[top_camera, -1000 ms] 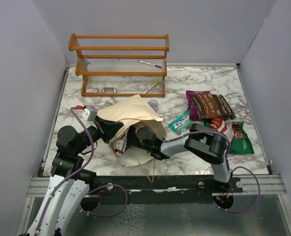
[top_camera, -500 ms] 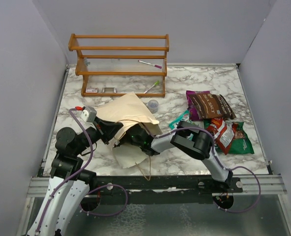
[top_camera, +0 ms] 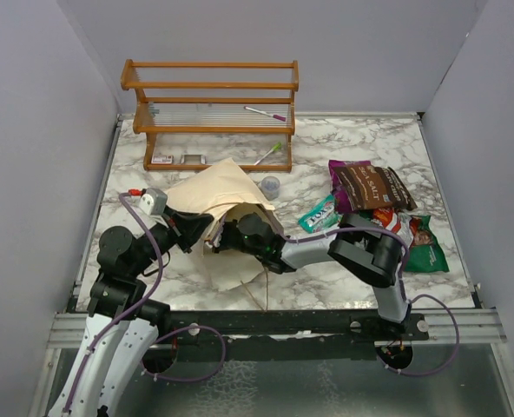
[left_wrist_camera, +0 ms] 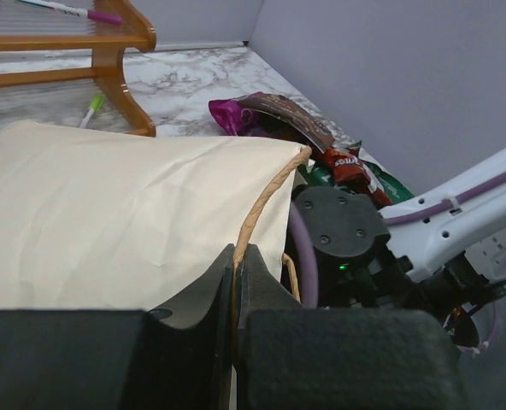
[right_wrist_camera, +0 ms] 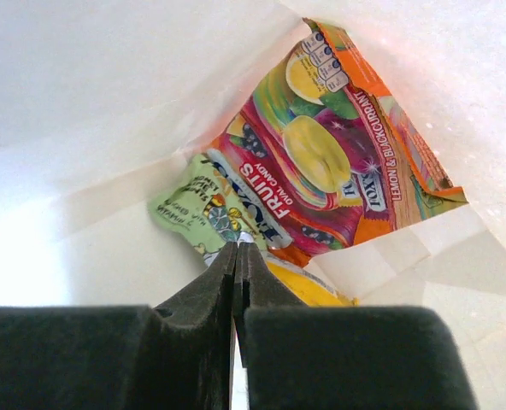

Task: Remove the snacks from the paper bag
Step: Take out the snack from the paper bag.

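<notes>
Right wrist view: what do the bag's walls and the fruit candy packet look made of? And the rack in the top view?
Paper bag: matte cream paper, with soft creases and light glowing through. Fruit candy packet: glossy printed film, plastic or foil, crinkled with sheen. Rack: probably varnished wood, warm orange-brown rails.

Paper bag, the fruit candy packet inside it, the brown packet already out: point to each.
paper bag [top_camera: 220,185]: top external view, cream upper panel.
fruit candy packet [right_wrist_camera: 321,162]: right wrist view, printed front.
brown packet [top_camera: 372,187]: top external view, dark front face.
</notes>
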Controlling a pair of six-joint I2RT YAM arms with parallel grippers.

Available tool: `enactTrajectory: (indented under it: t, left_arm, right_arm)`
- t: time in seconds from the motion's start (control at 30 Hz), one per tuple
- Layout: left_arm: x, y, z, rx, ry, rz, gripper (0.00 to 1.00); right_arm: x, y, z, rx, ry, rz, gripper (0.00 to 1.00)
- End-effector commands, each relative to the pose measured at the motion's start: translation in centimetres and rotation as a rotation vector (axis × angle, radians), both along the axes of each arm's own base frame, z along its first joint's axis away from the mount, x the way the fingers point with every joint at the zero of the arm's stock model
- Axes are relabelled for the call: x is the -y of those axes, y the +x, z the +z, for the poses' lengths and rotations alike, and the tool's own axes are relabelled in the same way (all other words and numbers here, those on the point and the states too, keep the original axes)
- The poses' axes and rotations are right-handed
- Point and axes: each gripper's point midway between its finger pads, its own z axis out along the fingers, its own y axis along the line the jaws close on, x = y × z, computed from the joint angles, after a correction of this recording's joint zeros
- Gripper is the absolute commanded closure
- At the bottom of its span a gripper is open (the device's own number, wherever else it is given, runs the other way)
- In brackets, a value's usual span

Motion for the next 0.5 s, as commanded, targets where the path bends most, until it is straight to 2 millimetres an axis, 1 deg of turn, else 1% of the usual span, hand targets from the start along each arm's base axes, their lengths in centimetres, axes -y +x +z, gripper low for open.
enactTrajectory:
  t: [0.0,0.1,0.2,0.27,0.3,0.37,0.4,0.47]
  left_arm:
    - [-1.0,0.5,1.1,0.036,0.006,0.069,1.0]
    - [-1.2,0.5,1.2,0.041,0.006,0.082,1.0]
    - [-1.3,0.3,1.4,0.047,0.007,0.082,1.0]
    - [-1.2,0.3,1.3,0.049,0.007,0.078,1.0]
    - [-1.2,0.3,1.4,0.051,0.005,0.077,1.0]
    - [-1.1,0.2,1.4,0.05,0.005,0.069,1.0]
    - [-1.1,0.2,1.4,0.05,0.007,0.067,1.0]
    - [-1.0,0.2,1.4,0.049,0.008,0.061,1.0]
  right_arm:
    - [1.7,-2.0,2.2,-0.074,0.058,0.033,0.98]
    - [2.2,-2.5,1.6,-0.089,0.049,0.038,0.98]
    - [2.2,-2.4,0.8,-0.091,0.044,0.034,0.97]
    - [2.0,-2.1,0.5,-0.084,0.048,0.023,0.87]
    - [1.8,-1.8,0.3,-0.076,0.05,0.015,0.79]
    - [1.5,-1.0,-0.4,-0.048,0.039,-0.003,0.67]
    - [1.3,-0.7,-0.8,-0.034,0.024,-0.006,0.63]
    - [0.7,-0.4,-2.0,-0.009,-0.029,0.008,0.58]
